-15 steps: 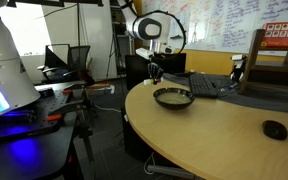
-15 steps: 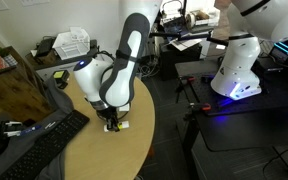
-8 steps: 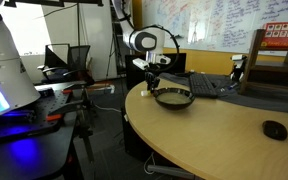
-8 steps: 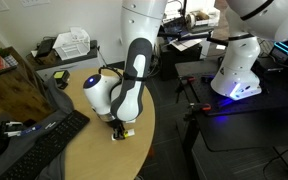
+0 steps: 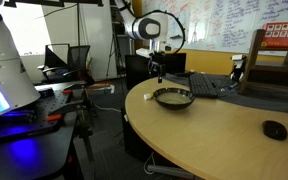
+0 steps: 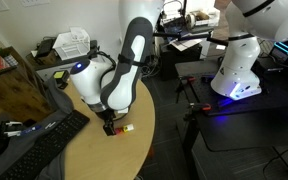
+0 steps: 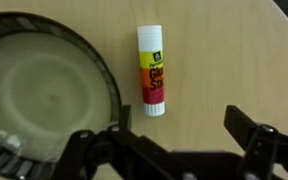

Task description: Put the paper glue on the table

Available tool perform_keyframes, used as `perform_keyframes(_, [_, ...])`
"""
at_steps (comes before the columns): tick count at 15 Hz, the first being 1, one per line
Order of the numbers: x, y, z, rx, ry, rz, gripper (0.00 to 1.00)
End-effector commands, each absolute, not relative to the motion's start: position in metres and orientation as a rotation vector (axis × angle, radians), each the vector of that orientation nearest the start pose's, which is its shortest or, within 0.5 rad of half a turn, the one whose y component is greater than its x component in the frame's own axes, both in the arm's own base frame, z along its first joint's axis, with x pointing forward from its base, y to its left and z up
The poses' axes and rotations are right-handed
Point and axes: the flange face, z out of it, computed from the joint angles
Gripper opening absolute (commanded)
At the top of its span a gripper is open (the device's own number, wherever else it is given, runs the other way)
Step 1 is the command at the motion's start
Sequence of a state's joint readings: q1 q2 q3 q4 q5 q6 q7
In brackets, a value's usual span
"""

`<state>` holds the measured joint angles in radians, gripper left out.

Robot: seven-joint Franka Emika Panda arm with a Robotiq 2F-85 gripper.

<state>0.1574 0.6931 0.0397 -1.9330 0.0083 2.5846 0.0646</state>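
Paper glue lies flat on the table, a smooth light-tan wood top. It is a short round stick with a white section at each end and a label between them that runs from yellow through orange to red, with dark print that reads "Glue Stick". In the wrist view its long axis runs almost straight from 12 o'clock to 6 o'clock. The longer white end points to 12 and the shorter white end leans slightly toward 5. Which end is the cap I cannot tell.

At 9 o'clock of the stick, near it but apart, sits a round bowl with a dark rim and a pale inside.

The gripper stands at 6 o'clock of the stick with its two fingers spread wide and nothing between them; the stick lies free of both.

In an exterior view the gripper hangs low over the rounded table edge, and the stick shows as a small red-and-yellow piece just beside it at 3 o'clock. In an exterior view the gripper sits at 11 o'clock of the bowl.
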Motion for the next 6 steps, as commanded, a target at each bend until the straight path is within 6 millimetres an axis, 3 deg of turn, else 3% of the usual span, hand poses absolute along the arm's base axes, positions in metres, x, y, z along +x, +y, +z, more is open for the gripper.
perform_keyframes(1, [0.592, 0.1, 0.17, -3.167, -0.246, 0.148, 1.0])
perform_keyframes(3, [0.593, 0.088, 0.197, -3.183, -0.286, 0.169, 1.0])
perform_keyframes(6, [0.589, 0.079, 0.219, -3.182, -0.421, 0.22, 1.0])
